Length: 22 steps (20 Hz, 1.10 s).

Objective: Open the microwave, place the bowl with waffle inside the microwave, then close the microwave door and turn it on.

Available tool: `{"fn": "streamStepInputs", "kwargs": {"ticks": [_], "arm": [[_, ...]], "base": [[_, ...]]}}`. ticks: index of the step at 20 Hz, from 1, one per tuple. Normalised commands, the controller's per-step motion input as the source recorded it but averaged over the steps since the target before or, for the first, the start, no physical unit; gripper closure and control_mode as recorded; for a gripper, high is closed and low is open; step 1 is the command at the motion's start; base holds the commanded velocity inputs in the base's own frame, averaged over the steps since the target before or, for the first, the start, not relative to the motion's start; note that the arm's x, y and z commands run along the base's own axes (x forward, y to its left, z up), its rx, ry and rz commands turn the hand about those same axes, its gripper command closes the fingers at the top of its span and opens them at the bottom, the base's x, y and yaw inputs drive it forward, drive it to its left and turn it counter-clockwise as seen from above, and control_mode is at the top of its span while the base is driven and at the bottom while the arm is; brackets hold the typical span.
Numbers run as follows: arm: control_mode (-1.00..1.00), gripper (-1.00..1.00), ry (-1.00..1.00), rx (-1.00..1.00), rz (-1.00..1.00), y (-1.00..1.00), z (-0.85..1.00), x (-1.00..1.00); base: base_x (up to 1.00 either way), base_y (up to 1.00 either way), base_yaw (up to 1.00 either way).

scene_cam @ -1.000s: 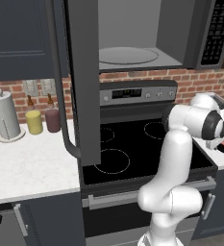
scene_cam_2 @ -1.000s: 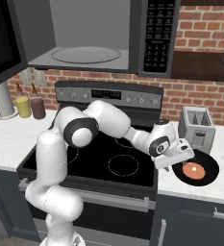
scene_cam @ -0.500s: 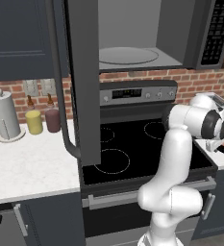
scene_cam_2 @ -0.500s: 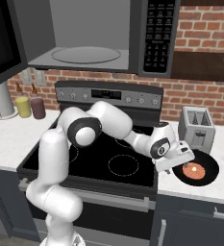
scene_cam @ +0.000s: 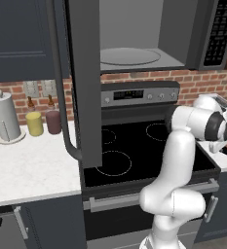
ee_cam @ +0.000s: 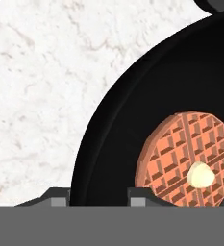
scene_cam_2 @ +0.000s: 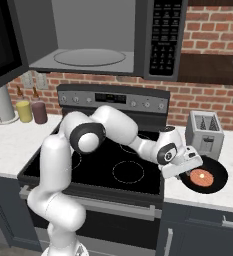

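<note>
The small round black bowl with the reddish-brown waffle (scene_cam_2: pixel 204 177) sits on the white marbled bench (scene_cam_2: pixel 228 192), just in front of the small silver toaster (scene_cam_2: pixel 204 132) and just beside the right edge of the black glass stovetop (scene_cam_2: pixel 113 167). The two-finger gripper (scene_cam_2: pixel 189 165) is set at the bowl's near-left rim, the arm reaching across the stovetop towards the bowl. In the hand view the bowl's rim (ee_cam: pixel 99 139) is seen to pass between the two dark fingertips (ee_cam: pixel 56 194), one outside the wall and one inside, with the waffle (ee_cam: pixel 185 161) lying further inside the bowl. The jaws stand part closed around the rim; whether the rim is already pinched cannot be told.

The large dark grey microwave (scene_cam_2: pixel 98 45) hangs well above the bowl and to its left, over the stovetop, its light grey cavity and round turntable exposed. Its broad dark grey door with the long vertical bar handle (scene_cam: pixel 81 82) is swung wide open in the left base view, so the opening step is judged done. The coming move is judged to turn on lifting the bowl level, up and to the left.

The rim between the fingertips is given by the hand view; the bowl's place by the toaster is given by the right base view.
</note>
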Motion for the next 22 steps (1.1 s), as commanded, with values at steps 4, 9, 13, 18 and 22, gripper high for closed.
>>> {"fn": "streamStepInputs", "kwargs": {"ticks": [4, 9, 13, 18, 22], "arm": [[-1.0, 1.0, 0.0, 0.0, 0.0, 0.0, -0.03, -0.21], [-1.0, 1.0, -0.02, 0.0, 0.05, 0.2, 0.57, -0.81], [-1.0, 1.0, 0.01, 0.0, 0.16, 0.52, 1.0, -1.0], [-1.0, 1.0, 0.09, 0.0, 0.24, 0.88, 1.0, -1.0], [-1.0, 1.0, 0.1, 0.0, 0.31, 1.0, 1.0, -0.96]], "base": [[0.0, 0.0, 0.0], [0.0, 0.0, 0.0], [0.0, 0.0, 0.0], [0.0, 0.0, 0.0], [0.0, 0.0, 0.0]]}}
